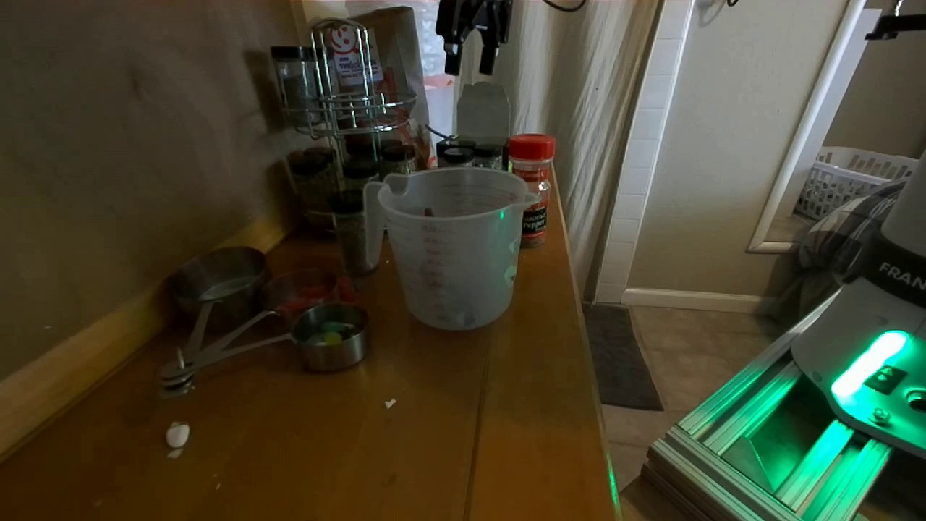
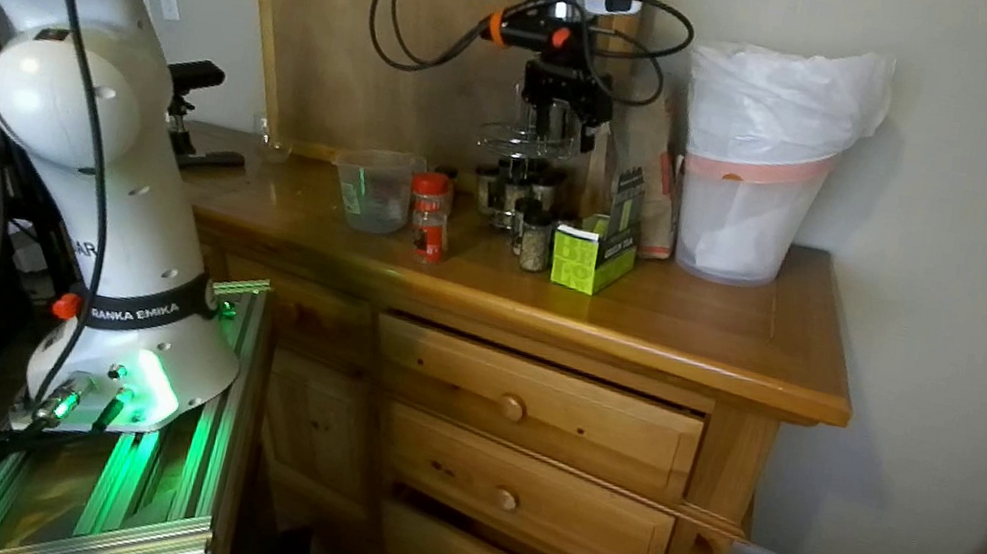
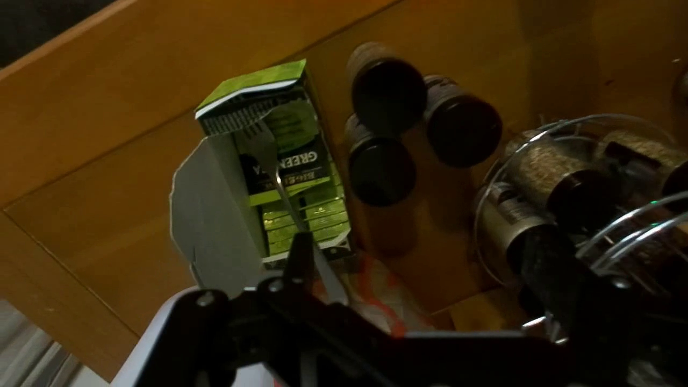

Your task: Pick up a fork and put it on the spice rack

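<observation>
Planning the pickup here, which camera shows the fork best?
The wrist view: the fork lies across the open green box, seen nearly whole from above. In both exterior views I can't clearly make it out.

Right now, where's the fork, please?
In the wrist view, the fork lies left of centre, across the open green box, and pokes out past its lower edge. The nearest dark-lidded jars stand to its right.

Over the green box (image 2: 573,263) I had clear air, with bare tabletop (image 3: 177,80) in front of it, but its raised flap (image 3: 215,220) walled one side and loose jars (image 3: 382,172), then the spice rack (image 1: 340,133), crowded the opposite.
</observation>
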### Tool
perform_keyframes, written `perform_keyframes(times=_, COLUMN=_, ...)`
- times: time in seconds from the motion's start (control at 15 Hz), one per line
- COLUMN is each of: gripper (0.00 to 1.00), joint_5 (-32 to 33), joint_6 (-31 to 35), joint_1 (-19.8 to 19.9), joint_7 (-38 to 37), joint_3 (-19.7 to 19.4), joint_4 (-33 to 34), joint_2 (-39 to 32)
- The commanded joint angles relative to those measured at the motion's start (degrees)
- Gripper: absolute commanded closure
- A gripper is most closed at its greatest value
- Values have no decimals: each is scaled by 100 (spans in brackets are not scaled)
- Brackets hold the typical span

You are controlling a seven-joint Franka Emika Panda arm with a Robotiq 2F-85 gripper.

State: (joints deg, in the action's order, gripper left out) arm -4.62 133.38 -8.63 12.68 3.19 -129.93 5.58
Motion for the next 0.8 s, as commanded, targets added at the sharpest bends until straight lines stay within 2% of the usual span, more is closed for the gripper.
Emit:
perform_keyframes(times=0.0, gripper=0, joint_5=605, joint_6=-92, joint_1=157, joint_7=-317, joint_3=96, joint_4=872, joint_2=-941)
perform_keyframes(times=0.2, gripper=0, joint_5=627, joint_6=-19, joint_1=169, joint_7=-282, joint_3=99, joint_4=1173, joint_2=-1305)
perform_keyframes(times=0.33, gripper=0, joint_5=186, joint_6=-95, joint_1=187, joint_7=385, joint_3=224, joint_4=1184, joint_2=-1204)
perform_keyframes(times=0.6, gripper=0, joint_5=391, joint_6=-63, joint_1=120, joint_7=1078, joint_3=435, joint_4=1282, joint_2=-1344)
perform_keyframes(times=0.73, gripper=0, joint_5=655, joint_6=-153, joint_1=101, joint_7=877, joint_3=445, joint_4=1333, joint_2=-1394)
